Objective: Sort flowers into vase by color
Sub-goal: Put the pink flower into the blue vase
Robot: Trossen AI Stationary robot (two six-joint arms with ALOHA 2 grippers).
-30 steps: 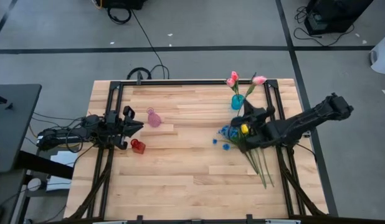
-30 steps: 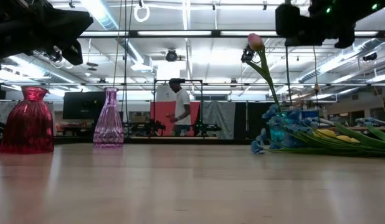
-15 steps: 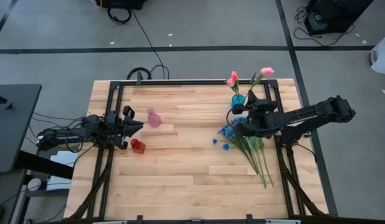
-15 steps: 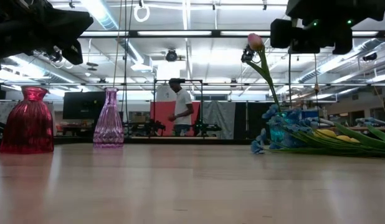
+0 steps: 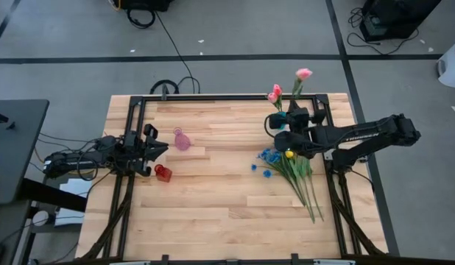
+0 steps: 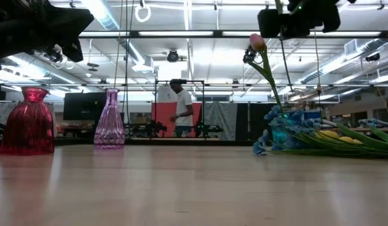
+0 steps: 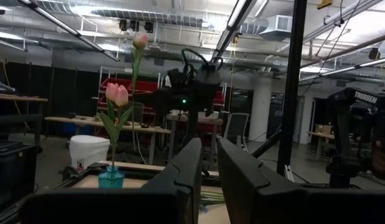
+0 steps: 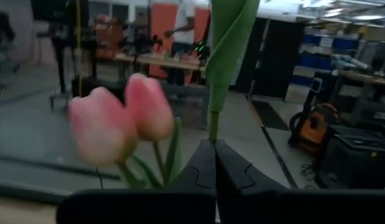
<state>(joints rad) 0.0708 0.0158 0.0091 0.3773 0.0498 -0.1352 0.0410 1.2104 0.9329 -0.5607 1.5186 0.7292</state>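
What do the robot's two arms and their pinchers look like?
Both arms are dark, nearly black, built of chunky jointed segments. The left arm trails black cables off the table's edge. Each end effector, left and right, has two flat, dark, angular fingers. A small green light glows on the right arm.

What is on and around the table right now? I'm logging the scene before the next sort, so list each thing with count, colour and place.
Red vase: one, red, left part of the table, near the left hand.
Pink vase: one, pale pink-purple, left of centre, farther back.
Teal vase: one, teal, back right of the table, pink tulips standing in it.
Held tulip: one, pink, raised over the table's back right edge.
Loose flowers: a bunch, yellow and blue with green stems, lying on the right side.
Person: one, white top, in the room behind.
Left hand: slightly open, empty, at the left.
Right hand: shut on the held tulip's stem.
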